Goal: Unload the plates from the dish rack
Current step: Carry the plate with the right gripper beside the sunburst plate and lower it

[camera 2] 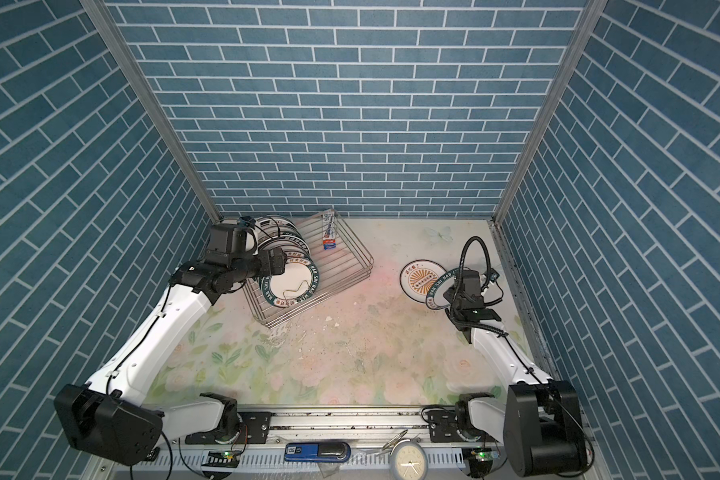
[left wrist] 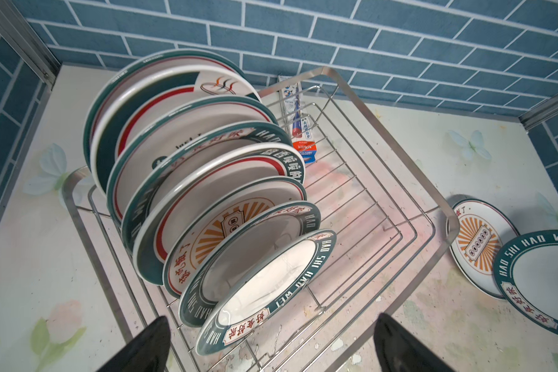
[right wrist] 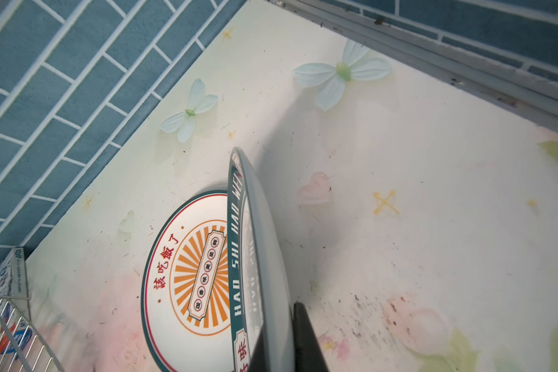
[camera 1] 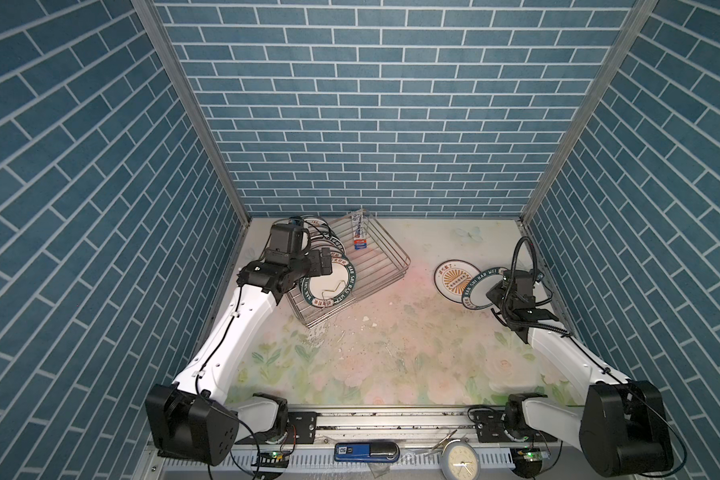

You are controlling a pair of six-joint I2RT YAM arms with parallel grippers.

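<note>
Porcelain on porcelain is my worry on the right; the right hand (right wrist: 281, 341) is clamped on the rim of a teal-lettered plate (right wrist: 258, 241), which hangs steeply tilted over a sunburst plate (right wrist: 187, 277) lying flat on the surface (camera 1: 391, 353); whether the two touch I cannot tell. If I let go at this angle, I judge the held plate would drop edge-first, strike the one below and chip or skid; a grip on the rim alone could also let it swing.

On the other side, the remaining plates (left wrist: 207, 167) stand on edge in the dish rack (left wrist: 335, 72), leaning and packed close along its left part; the rack sits askew near the back left corner of the surface. The risk there is catching two rims at once, since the front plate (left wrist: 271, 290) nearly rests against its neighbour; a snagged wire could also drag the light rack along.

My left arm reaches forward over the rack's near end, wrist bent down; the left hand (left wrist: 271, 322) hovers with fingers wide apart, holding nothing, lined up on the front plate. My right arm stretches forward and slightly inward, its hand angled down at the surface.
</note>
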